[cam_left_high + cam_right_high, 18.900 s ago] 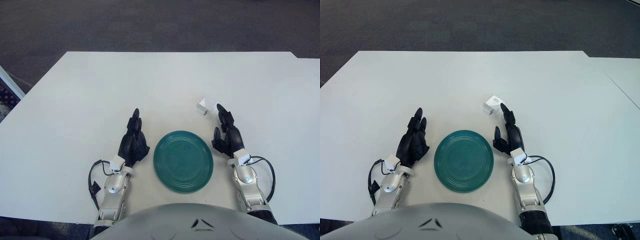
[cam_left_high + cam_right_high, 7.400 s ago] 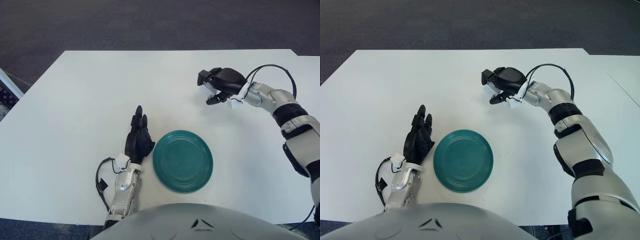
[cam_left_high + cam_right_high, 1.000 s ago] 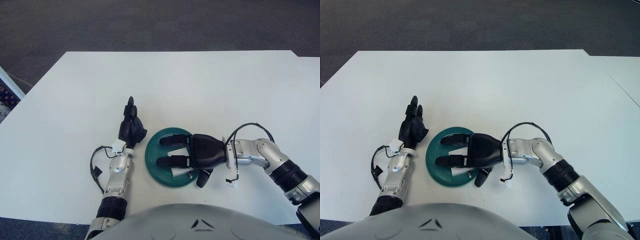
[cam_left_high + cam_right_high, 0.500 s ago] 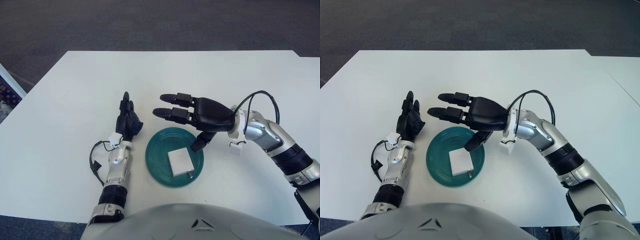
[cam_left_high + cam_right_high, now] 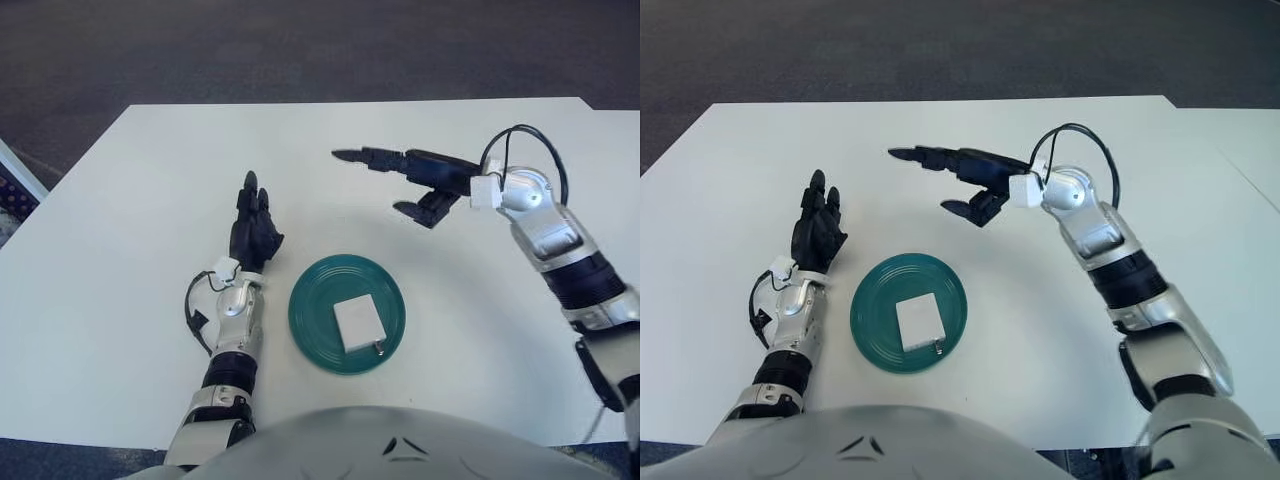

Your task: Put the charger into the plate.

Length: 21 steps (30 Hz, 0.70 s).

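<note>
Charger [image 5: 358, 322] lies in plate [image 5: 310, 300] — right hand [image 5: 405, 175] spread above.

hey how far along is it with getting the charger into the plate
Done, by the look of it: the white charger lies inside the green plate. Nothing is in hand: the right hand is open above the table beyond the plate, and the left hand shows open beside the plate's left. Nothing visible remains.

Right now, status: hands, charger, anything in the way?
Right hand open, empty, above table beyond plate. Left hand open, left of plate. Small white square charger lies in round teal plate. Nothing blocking.
</note>
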Each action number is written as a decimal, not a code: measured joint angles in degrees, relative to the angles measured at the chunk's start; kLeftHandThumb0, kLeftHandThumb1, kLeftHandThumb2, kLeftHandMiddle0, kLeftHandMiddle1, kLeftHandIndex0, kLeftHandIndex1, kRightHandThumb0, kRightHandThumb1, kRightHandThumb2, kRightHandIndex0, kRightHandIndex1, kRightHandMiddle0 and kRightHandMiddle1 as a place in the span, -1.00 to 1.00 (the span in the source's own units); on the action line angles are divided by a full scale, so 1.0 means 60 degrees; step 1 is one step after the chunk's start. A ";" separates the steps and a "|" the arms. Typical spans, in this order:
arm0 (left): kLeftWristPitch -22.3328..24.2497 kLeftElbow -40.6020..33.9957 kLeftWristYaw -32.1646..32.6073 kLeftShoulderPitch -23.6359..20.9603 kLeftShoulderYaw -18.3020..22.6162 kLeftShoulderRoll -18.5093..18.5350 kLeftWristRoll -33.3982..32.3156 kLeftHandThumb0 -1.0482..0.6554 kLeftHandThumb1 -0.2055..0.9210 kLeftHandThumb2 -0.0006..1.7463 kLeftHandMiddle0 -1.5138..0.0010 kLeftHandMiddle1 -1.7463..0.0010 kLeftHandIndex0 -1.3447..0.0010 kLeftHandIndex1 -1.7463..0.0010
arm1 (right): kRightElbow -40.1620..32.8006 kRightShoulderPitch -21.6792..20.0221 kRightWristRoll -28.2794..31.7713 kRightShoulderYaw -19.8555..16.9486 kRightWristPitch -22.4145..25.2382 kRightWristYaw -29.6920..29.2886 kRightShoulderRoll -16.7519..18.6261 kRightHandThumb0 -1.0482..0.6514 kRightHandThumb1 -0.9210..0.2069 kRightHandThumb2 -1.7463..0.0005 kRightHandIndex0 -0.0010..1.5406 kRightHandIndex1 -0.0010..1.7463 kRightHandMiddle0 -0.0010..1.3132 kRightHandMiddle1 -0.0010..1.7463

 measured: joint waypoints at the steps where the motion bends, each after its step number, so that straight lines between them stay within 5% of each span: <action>1: 0.0034 -0.0002 -0.0058 -0.0016 0.0016 -0.0008 -0.0017 -1.00 1.00 0.00 1.00 1.00 1.00 0.98 | 0.0278 0.0110 0.0303 -0.0239 0.0381 -0.0097 0.0305 -1.00 -1.00 -0.18 -1.00 -1.00 -1.00 -1.00; 8: 0.0234 -0.0104 -0.0223 -0.0032 0.0078 -0.0052 -0.0096 -1.00 1.00 0.03 1.00 1.00 0.98 0.97 | 0.2379 0.0565 0.1884 -0.1636 0.2386 0.0302 0.1024 -1.00 -1.00 -0.14 -1.00 -1.00 -0.95 -0.98; 12: 0.0299 -0.0372 -0.0236 0.0136 0.0085 -0.0040 -0.0084 -1.00 1.00 0.07 1.00 1.00 0.97 0.96 | 0.2793 0.1123 0.1979 -0.2326 0.2263 -0.0129 0.1283 -1.00 -1.00 -0.18 -1.00 -1.00 -0.92 -0.96; 21: 0.0734 -0.1484 -0.0410 0.1087 -0.0127 0.0197 0.0118 -1.00 1.00 0.12 1.00 1.00 0.99 0.97 | 0.2277 0.3607 0.1640 -0.3185 0.1247 -0.2221 0.2524 -1.00 -1.00 -0.22 -1.00 -1.00 -0.92 -0.95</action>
